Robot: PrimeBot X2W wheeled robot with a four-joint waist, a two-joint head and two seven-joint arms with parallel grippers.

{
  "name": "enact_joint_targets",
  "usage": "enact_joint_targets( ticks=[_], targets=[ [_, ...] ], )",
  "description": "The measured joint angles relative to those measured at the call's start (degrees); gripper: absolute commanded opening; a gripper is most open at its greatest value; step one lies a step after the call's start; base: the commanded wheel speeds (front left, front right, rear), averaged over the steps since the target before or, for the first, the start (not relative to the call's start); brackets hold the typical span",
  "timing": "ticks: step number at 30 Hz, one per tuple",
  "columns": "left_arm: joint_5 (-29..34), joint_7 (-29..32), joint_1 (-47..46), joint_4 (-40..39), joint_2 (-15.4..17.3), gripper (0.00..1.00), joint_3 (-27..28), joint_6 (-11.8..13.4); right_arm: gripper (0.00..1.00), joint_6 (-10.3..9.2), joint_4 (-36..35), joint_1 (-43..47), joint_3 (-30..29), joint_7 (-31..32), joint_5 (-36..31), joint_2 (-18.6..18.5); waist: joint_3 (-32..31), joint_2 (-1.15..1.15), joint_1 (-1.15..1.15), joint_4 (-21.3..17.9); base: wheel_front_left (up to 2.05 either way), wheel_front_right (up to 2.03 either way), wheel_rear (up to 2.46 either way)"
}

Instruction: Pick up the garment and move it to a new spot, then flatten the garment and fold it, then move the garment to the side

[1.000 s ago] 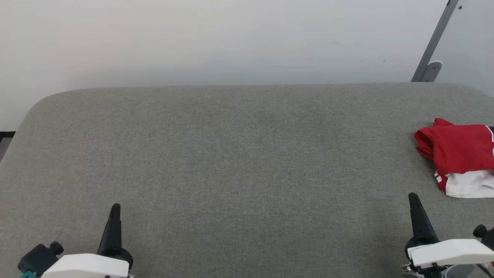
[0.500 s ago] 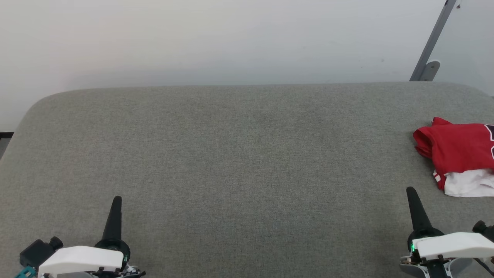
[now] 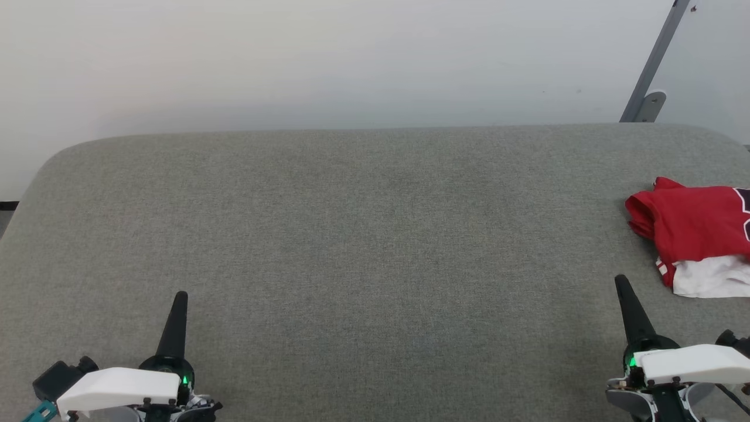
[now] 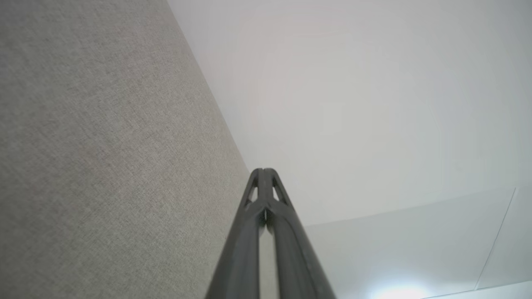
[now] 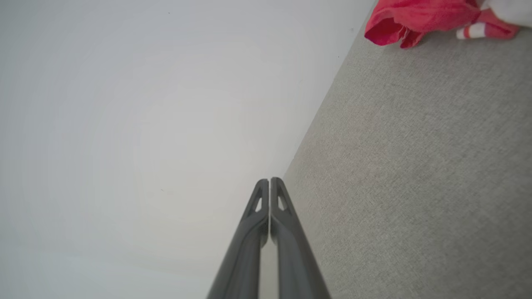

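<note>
Both fingertip pairs stand higher in the head view than a second ago: the left gripper [image 3: 181, 299] at lower left and the right gripper [image 3: 620, 284] at lower right have advanced up the frame (the whole picture has also drifted slightly, so part of the change is the camera's). Jaws of each are pressed together with nothing between them. The wrist views confirm it, the dark fingers [image 4: 243, 249] meeting at their tips. White wrist housings [image 3: 117, 387] sit behind the finger bases at the bottom edge. Both grippers lie over the grey fabric surface [image 3: 363, 234], which spans the frame from the lower edge to well above mid-height. The garment [image 3: 691, 225], red with a white part and striped trim, lies bunched at the right edge of the frame, partly cut off. It is up and right of the right gripper and apart from it, and in the right wrist view it lies in the upper right corner. A pale wall [image 3: 351, 58] rises behind the surface, with a grey metal strut [image 3: 653, 64] at upper right.
</note>
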Motion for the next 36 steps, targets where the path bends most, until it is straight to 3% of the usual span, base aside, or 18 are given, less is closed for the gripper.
enact_joint_targets(
  ticks=[36],
  targets=[
    [-14.36, 4.1, -3.28, 1.29, -0.67, 0.0, 1.04, -0.01, 0.0, 0.0, 0.93, -2.59, -0.3, 4.05, 15.36, 0.02, 0.13, 0.0, 0.0, -0.59, 0.0, 0.0, 0.0]
  ],
)
